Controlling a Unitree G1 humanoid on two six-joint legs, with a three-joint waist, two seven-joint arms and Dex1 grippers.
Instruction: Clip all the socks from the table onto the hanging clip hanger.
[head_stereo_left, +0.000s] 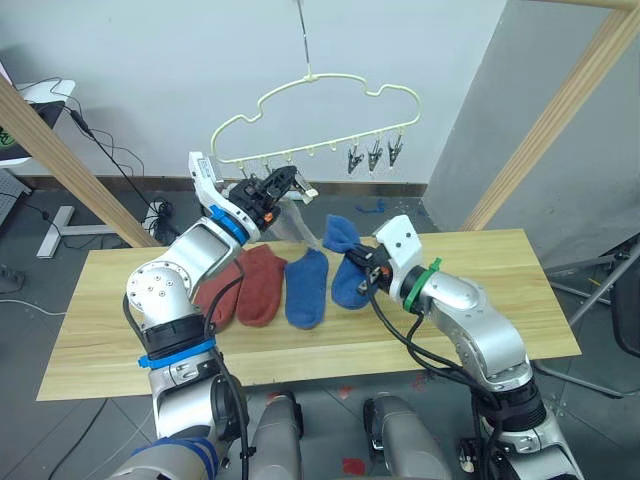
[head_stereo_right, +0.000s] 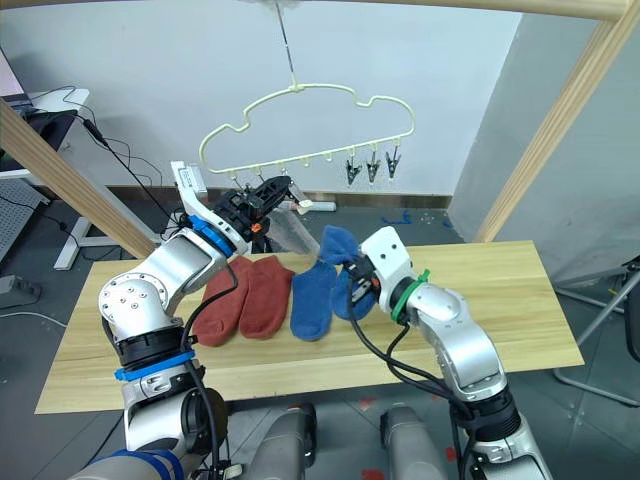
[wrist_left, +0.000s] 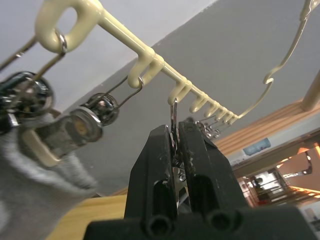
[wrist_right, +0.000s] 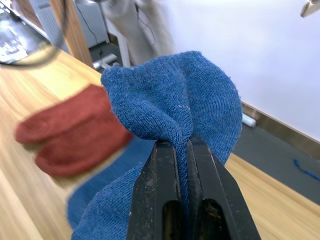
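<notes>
Left eye view: left end effector (head_stereo_left: 283, 183) was raised under the clip hanger (head_stereo_left: 320, 115); right end effector (head_stereo_left: 357, 262) held a blue sock (head_stereo_left: 346, 262) lifted off the bench (head_stereo_left: 480, 300). Two rust-red socks (head_stereo_left: 250, 285) and a second blue sock (head_stereo_left: 308, 288) lay flat between the arms.

Left wrist view: fingers (wrist_left: 155, 170) pressed together on a metal clip (wrist_left: 174, 125), probably squeezing it open, though its mouth was hidden. A grey sock (wrist_left: 35, 185) hung from a neighbouring clip (wrist_left: 75, 127).

Right wrist view: fingers (wrist_right: 162, 180) clamped on a fold of the blue sock.

Risk: the hanger swings freely on its hook; any push could slide the clip from the left grip, or the sock edge could miss the mouth.
</notes>
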